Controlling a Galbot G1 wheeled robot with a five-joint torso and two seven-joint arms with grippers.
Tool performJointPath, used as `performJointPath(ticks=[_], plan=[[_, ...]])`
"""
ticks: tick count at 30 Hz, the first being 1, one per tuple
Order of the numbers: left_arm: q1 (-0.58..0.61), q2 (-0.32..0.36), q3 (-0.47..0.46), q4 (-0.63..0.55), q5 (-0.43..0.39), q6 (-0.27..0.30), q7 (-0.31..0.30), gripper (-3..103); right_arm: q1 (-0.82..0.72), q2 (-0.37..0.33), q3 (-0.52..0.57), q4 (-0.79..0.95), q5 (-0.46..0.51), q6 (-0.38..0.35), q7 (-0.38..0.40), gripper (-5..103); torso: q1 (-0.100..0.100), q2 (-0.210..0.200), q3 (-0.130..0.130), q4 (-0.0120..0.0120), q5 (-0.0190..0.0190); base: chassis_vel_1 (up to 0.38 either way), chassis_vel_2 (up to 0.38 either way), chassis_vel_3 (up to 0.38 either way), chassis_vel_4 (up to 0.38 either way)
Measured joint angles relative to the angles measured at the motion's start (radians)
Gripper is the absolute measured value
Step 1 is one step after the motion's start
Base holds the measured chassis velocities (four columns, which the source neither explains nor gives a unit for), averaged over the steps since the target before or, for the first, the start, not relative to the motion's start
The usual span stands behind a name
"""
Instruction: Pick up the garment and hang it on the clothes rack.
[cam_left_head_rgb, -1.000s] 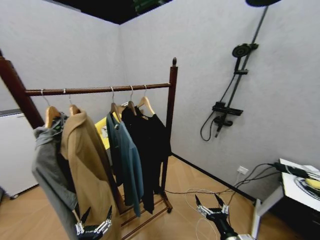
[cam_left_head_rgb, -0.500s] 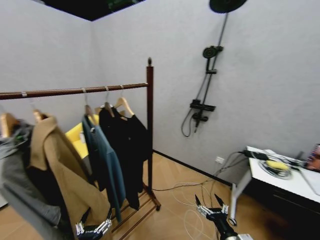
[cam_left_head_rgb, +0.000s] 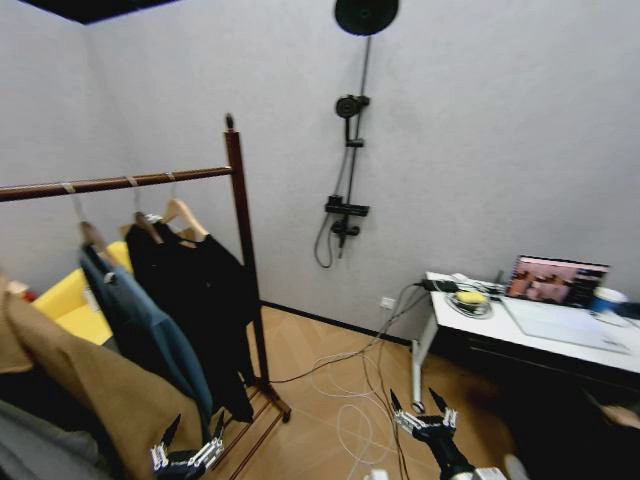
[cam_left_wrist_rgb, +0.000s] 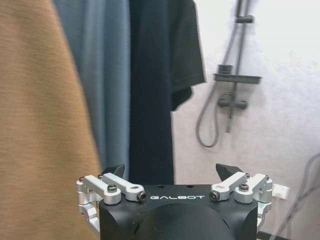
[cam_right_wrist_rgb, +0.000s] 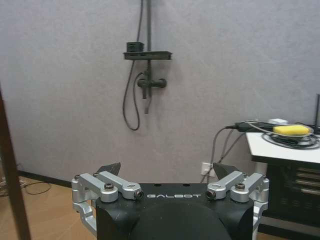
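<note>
The clothes rack (cam_left_head_rgb: 241, 262) stands at the left, a dark reddish-brown post with one rod. On the rod, nearest the post, the long black garment (cam_left_head_rgb: 196, 296) hangs from a light wooden hanger. It shows in the left wrist view too, the garment (cam_left_wrist_rgb: 152, 85) beside the teal-blue jacket (cam_left_wrist_rgb: 102, 70). My left gripper (cam_left_head_rgb: 197, 424) is low at the bottom edge, in front of the hanging clothes, open and empty. Its fingers spread wide in its own view, left gripper (cam_left_wrist_rgb: 171, 170). My right gripper (cam_left_head_rgb: 413, 396) is low over the floor, open and empty, facing the wall, right gripper (cam_right_wrist_rgb: 167, 167).
A tan coat (cam_left_head_rgb: 90, 395) and the teal-blue jacket (cam_left_head_rgb: 145, 335) hang left of the garment. A shower fitting (cam_left_head_rgb: 345, 205) is on the back wall. Loose cables (cam_left_head_rgb: 345, 400) lie on the wooden floor. A white table (cam_left_head_rgb: 560, 335) with a laptop (cam_left_head_rgb: 555, 280) stands at the right.
The whole picture has shifted left, so the camera has turned right: the rack now sits at the left and the table with the laptop has come into view. Both grippers stay open.
</note>
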Motion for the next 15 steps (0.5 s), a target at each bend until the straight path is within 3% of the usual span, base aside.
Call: performJointPath(ticks=[8, 15], plan=[[0.0, 0.0, 0.0, 0.0, 0.0, 0.0, 0.0, 100, 0.0, 0.0, 0.0, 0.0, 0.0, 0.0, 0.0, 100, 0.0, 0.0, 0.0, -0.0003, 0.0001, -0.121, -0.124, -0.118, -0.132], [0.0, 0.0, 0.0, 0.0, 0.0, 0.0, 0.0, 100, 0.0, 0.0, 0.0, 0.0, 0.0, 0.0, 0.0, 100, 0.0, 0.0, 0.0, 0.0004, 0.0, -0.039, -0.11, -0.044, 0.04]])
